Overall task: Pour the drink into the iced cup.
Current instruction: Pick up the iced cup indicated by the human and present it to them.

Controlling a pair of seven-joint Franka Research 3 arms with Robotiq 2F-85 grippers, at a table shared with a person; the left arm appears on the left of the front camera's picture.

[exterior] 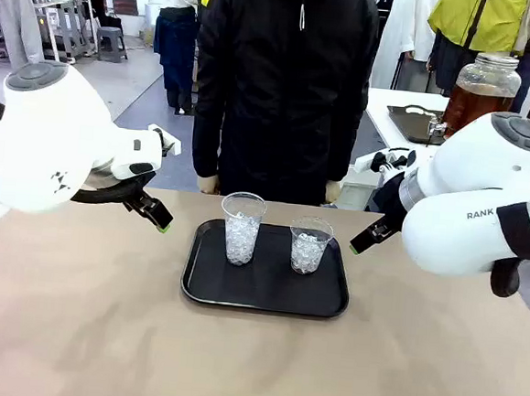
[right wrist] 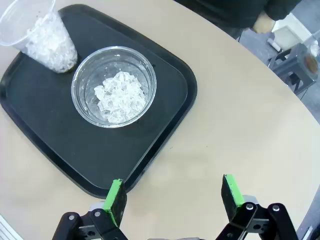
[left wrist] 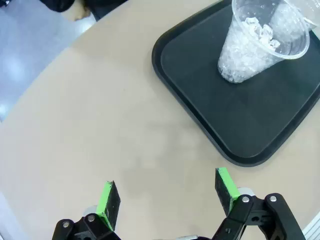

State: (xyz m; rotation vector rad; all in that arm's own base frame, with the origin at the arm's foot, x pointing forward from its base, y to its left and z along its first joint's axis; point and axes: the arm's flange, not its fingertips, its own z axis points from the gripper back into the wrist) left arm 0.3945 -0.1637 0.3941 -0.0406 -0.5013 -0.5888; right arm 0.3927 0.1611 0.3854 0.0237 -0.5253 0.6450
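Looks like an open lab or demo hall, folks: white robot arms (exterior: pixel 49 135) flanking a tan table (exterior: pixel 252 362), work benches (exterior: pixel 73 18) across grey floor (exterior: pixel 136 82), a drink dispenser (exterior: pixel 480 86) alongside.

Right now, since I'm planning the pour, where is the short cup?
In the front view the short cup stands on the right half of the tray, just right of the tall cup, nearest the right gripper.

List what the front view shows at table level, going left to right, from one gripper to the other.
left gripper, open → taller iced cup → shorter iced cup → right gripper, open.
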